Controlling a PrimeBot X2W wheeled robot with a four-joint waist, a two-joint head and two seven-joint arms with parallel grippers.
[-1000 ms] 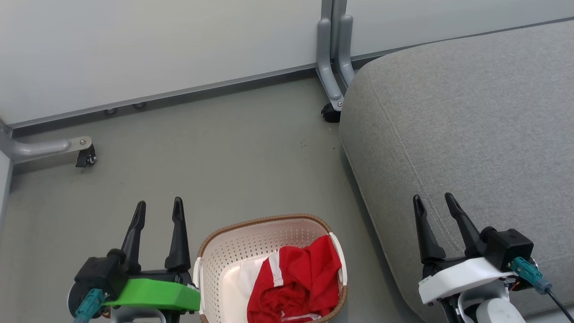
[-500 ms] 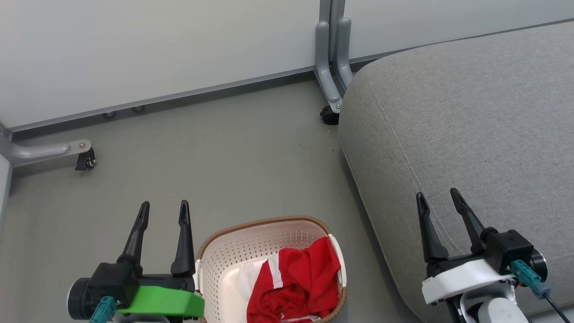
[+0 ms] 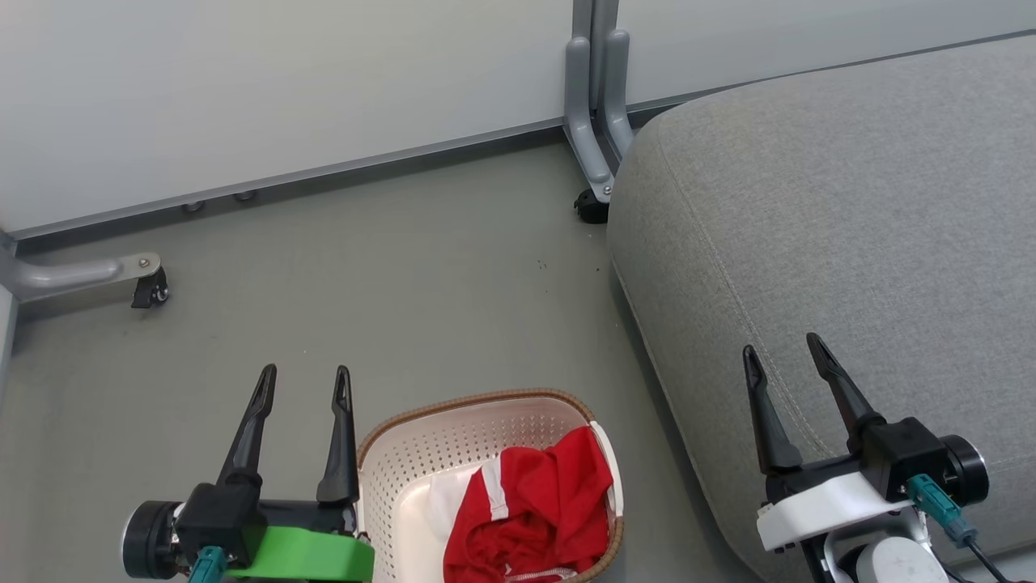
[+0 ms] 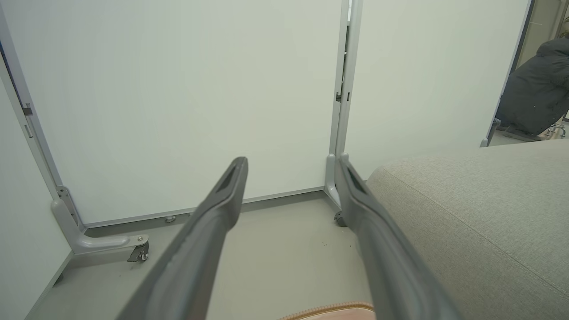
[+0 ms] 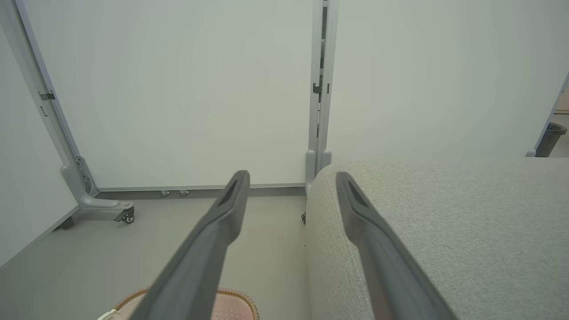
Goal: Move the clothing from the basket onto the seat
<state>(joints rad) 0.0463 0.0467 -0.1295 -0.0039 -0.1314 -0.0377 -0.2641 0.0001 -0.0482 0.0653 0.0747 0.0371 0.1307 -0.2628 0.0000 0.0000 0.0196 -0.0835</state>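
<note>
Grey floor (image 3: 405, 267) is bounded at the far side by pale partition panels (image 3: 283, 81) carried on wheeled metal feet (image 3: 150, 283). At the near edge the basket (image 3: 421, 453) is set on the floor, and the clothing (image 3: 542, 502), red with white panels, is bunched in its right half. The seat (image 3: 850, 202) is placed to the right of the basket, a strip of floor between them. The left claw (image 3: 306, 371) is held open just left of the basket, gripping nothing. The right claw (image 3: 780, 344) is held open over the seat's near left edge, likewise empty.
</note>
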